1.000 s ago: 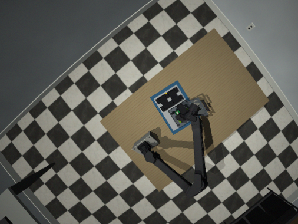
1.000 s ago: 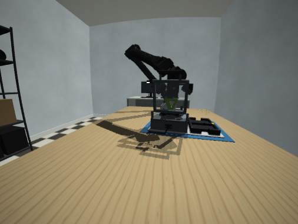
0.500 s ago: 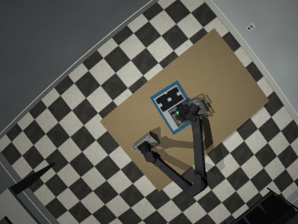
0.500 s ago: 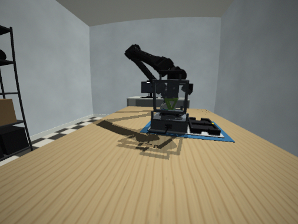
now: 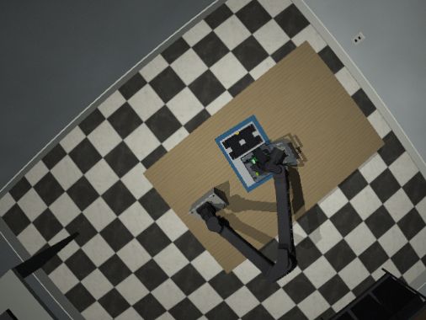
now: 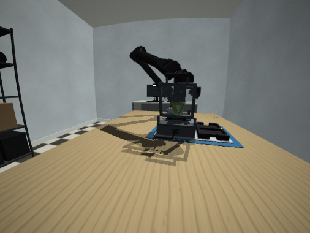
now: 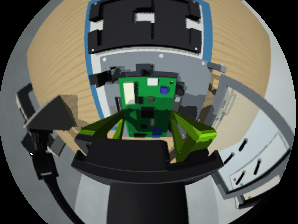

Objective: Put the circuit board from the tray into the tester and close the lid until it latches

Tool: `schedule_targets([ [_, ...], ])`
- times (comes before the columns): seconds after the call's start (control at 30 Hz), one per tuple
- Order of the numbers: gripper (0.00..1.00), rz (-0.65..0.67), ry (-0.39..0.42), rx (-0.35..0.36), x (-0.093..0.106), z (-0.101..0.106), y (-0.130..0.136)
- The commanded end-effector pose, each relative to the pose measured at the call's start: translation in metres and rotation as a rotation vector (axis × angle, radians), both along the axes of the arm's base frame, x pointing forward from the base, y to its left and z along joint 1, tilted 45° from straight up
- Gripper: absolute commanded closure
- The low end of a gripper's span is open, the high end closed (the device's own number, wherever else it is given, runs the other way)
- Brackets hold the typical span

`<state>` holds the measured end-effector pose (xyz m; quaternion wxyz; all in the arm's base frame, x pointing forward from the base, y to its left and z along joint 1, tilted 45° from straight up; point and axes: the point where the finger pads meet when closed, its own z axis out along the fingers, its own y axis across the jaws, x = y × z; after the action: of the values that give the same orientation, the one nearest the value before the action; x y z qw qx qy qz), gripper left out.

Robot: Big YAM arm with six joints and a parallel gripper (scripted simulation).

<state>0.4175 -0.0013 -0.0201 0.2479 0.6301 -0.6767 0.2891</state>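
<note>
A: State of gripper point(image 5: 255, 167) point(image 6: 177, 108) point(image 7: 147, 119)?
B: Closed on circuit board point(image 5: 253, 161) point(image 7: 148, 100) by both long edges, apparently; directly over tester point(image 5: 264, 176) point(image 6: 176, 130) point(image 7: 192, 70).
A: Reason for such a hold?
B: Likely to keep face and connector end free for seating on pins. Lid point(image 6: 160, 101) point(image 7: 255, 105) upright beside fingers, presumably to allow entry from above.
A: Differences between views?
B: In wrist view, see white connector at far end; in exterior, only fingers' height above tester. Seating: cannot confirm.
</note>
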Motion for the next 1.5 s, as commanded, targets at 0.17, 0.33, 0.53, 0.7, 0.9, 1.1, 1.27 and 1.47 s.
schedule_targets([
  [0.17, 0.28, -0.010, -0.046, 0.011, 0.0132, 0.0112, -0.0006],
  [0.33, 0.28, -0.009, -0.041, 0.010, 0.0105, 0.0092, -0.0016],
  [0.53, 0.28, -0.009, -0.039, 0.010, 0.0094, 0.0085, -0.0020],
  [0.7, 0.28, -0.009, -0.037, 0.009, 0.0085, 0.0080, -0.0023],
  [0.9, 0.28, -0.009, -0.034, 0.009, 0.0078, 0.0079, -0.0026],
  [1.1, 0.28, -0.009, -0.034, 0.008, 0.0076, 0.0079, -0.0026],
  [1.27, 0.28, -0.009, -0.033, 0.008, 0.0074, 0.0078, -0.0027],
  [1.47, 0.28, -0.009, -0.033, 0.008, 0.0074, 0.0078, -0.0027],
])
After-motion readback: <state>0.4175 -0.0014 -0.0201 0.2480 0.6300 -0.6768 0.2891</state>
